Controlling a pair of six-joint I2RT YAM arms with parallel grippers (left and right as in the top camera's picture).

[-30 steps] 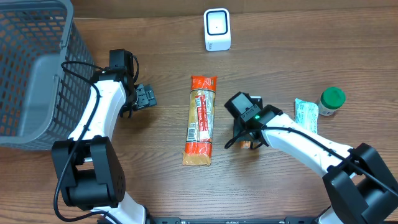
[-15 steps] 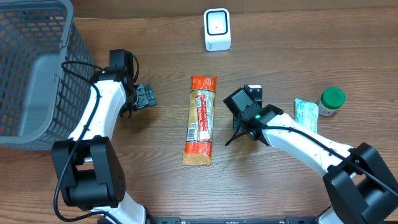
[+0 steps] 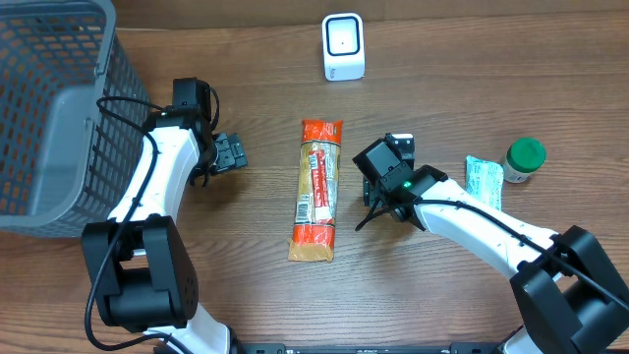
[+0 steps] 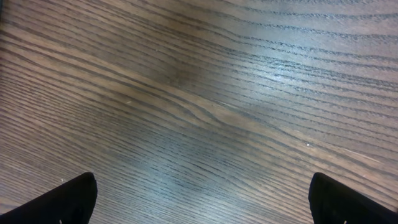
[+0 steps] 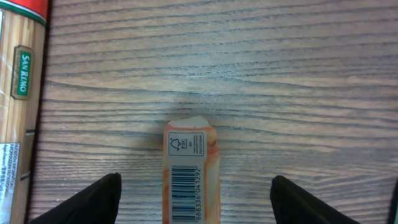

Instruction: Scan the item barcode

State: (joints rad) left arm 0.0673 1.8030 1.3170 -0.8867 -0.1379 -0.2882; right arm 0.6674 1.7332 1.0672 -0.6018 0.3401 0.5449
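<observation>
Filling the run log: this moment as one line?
left gripper: open, over table | right gripper: open, straddling orange packet, barcode up

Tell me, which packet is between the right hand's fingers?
The small orange packet showing its barcode; the long spaghetti pack and teal packet lie elsewhere.

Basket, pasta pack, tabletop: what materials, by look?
Basket: matte grey mesh, likely plastic, maybe coated wire. Pasta pack: glossy clear film, orange printed ends, spaghetti showing through. Tabletop: brown wood grain, soft sheen; wood or laminate, cannot tell.
</observation>
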